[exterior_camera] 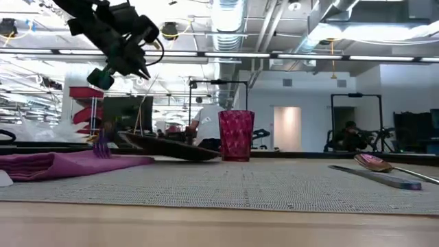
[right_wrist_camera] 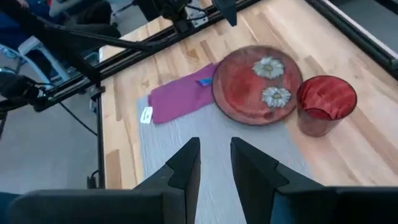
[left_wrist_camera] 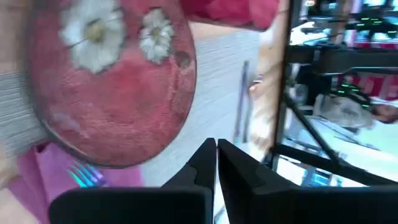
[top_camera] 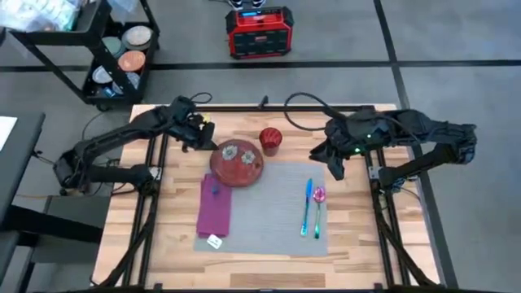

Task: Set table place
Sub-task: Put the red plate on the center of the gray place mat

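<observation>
The grey placemat lies flat in the middle of the table, and that's our landmark. It's woven fabric, so I'd judge it light, floppy and likely to bunch if dragged; a pinch at a bare corner or edge looks safest, not under the load.

Sitting on the mat's far-left corner and hanging over its edge is the red plate with two daisies — stiff, probably breakable, best gripped at the rim. In the low view it looks tilted, one side lifted.

Just beyond the mat's far edge stands the red cup, upright. Over the mat's left edge lies the magenta napkin with a fork on it. On the mat's right side, a knife and spoon side by side.

The left gripper hovers beyond the mat's far-left corner, fingers pressed together, holding nothing. The right gripper hangs off the far-right corner, fingers spread, empty.
</observation>
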